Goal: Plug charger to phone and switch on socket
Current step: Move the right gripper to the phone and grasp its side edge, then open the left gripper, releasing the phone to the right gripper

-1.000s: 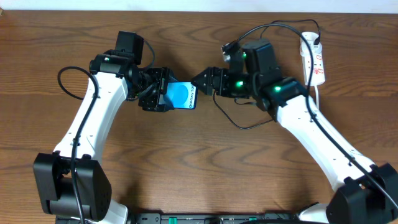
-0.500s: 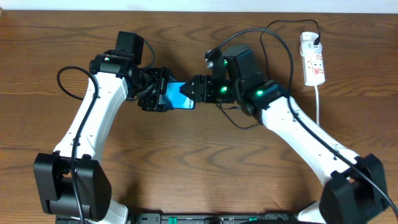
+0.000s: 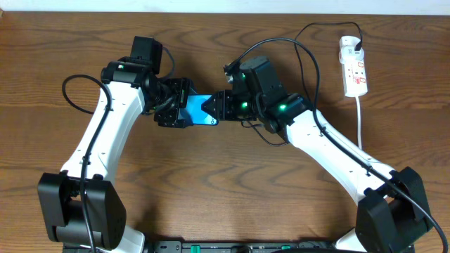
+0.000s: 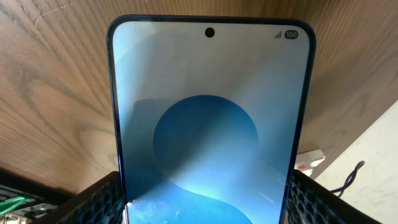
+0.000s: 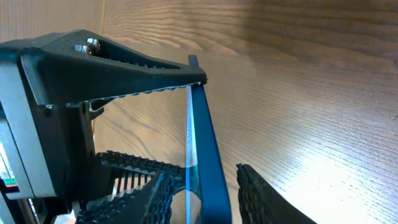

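The phone (image 3: 197, 109), its screen lit blue, is held over the table by my left gripper (image 3: 188, 105), which is shut on its two long edges. In the left wrist view the phone (image 4: 208, 124) fills the space between both fingers (image 4: 99, 199). My right gripper (image 3: 209, 107) straddles the phone's free end. The right wrist view shows the phone (image 5: 205, 162) edge-on between my right gripper's (image 5: 205, 199) fingers, with a narrow gap on each side. The white socket (image 3: 354, 67) lies at the far right. The charger cable (image 3: 327, 24) arcs from it towards my right arm. Its connector tip is hidden.
The socket's thick white cord (image 3: 360, 119) runs down the right side of the wooden table (image 3: 225, 190). A black cable loop (image 3: 70, 88) hangs off my left arm. The socket (image 4: 309, 160) also peeks past the phone's lower right in the left wrist view.
My right arm has moved left until its fingers are around the phone's end, and its jaws have narrowed. The left gripper and phone have stayed put.
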### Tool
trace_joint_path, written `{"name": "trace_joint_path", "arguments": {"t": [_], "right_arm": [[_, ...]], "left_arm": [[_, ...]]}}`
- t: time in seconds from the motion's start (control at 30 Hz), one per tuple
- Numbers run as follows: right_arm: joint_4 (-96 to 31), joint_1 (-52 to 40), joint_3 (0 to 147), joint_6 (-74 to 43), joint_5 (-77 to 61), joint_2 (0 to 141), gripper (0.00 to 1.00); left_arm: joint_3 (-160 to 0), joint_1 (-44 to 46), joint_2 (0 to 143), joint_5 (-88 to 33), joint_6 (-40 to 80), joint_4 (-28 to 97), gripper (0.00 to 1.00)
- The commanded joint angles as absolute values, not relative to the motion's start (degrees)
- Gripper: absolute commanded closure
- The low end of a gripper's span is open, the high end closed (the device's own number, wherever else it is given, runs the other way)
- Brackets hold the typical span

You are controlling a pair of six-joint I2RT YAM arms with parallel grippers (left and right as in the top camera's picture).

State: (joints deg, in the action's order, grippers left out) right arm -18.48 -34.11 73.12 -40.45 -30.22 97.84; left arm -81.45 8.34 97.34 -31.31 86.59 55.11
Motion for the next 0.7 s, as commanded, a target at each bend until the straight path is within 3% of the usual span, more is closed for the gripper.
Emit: {"name": "trace_joint_path", "arguments": {"t": [0.0, 0.67], "right_arm": [[-18.0, -35.1, 73.7, -41.8, -28.9, 98.3, 0.67], [-16.9, -36.1, 73.7, -41.7, -28.6, 98.7, 0.81]], "left_arm": [[-81.6, 8.1, 95.8, -30.8, 86.1, 55.2, 0.93], [-81.6, 8.1, 95.8, -33.0, 86.0, 55.3, 0.92]]}}
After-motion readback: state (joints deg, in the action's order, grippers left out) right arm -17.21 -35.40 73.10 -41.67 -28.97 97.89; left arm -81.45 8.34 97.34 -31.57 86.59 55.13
